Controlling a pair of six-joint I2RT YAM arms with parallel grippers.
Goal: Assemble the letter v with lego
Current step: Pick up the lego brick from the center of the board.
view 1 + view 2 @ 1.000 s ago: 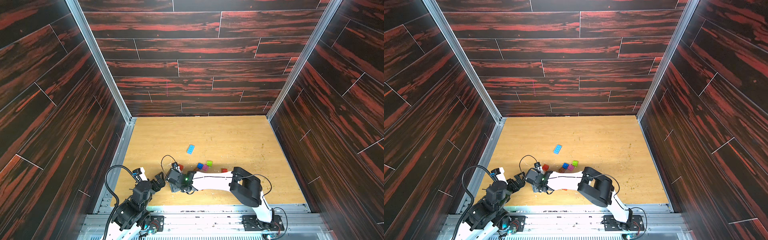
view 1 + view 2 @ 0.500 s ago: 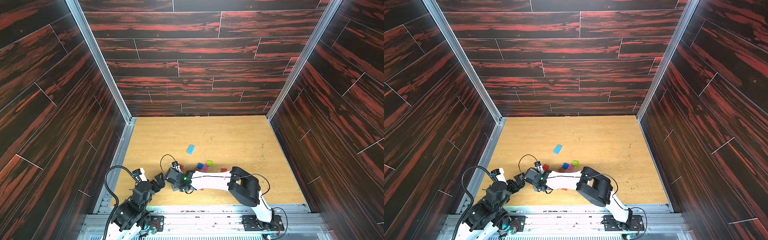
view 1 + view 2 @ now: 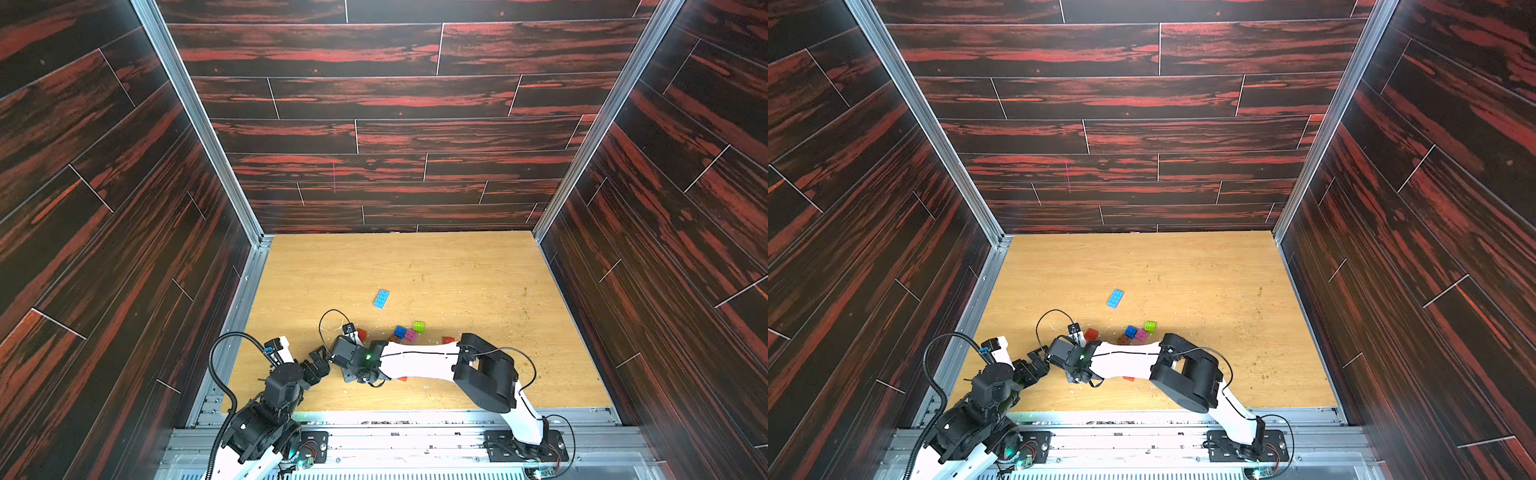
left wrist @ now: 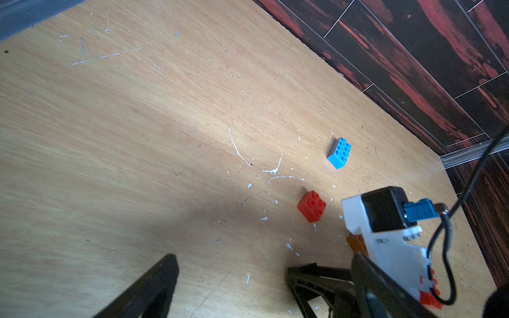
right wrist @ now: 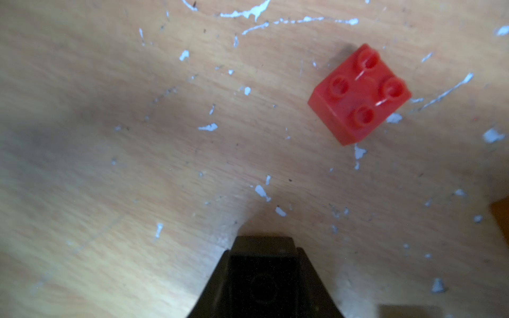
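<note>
The right gripper [image 5: 264, 242] was clamped on a small black brick [image 5: 264, 278]; the left gripper [image 4: 234, 286] gaped empty. In a top view, a red square brick [image 3: 1091, 333] lay below centre, a light-blue brick [image 3: 1115, 299] above it.

Far tabletop [image 3: 436, 266] bare, bricks [image 3: 410, 335] clustered nearside

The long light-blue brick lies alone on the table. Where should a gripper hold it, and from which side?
Grip the light-blue brick across its two long side walls, at mid-length, coming straight down from above. It lies flat, studs up, with bare table around it, so the approach looks clear.
</note>
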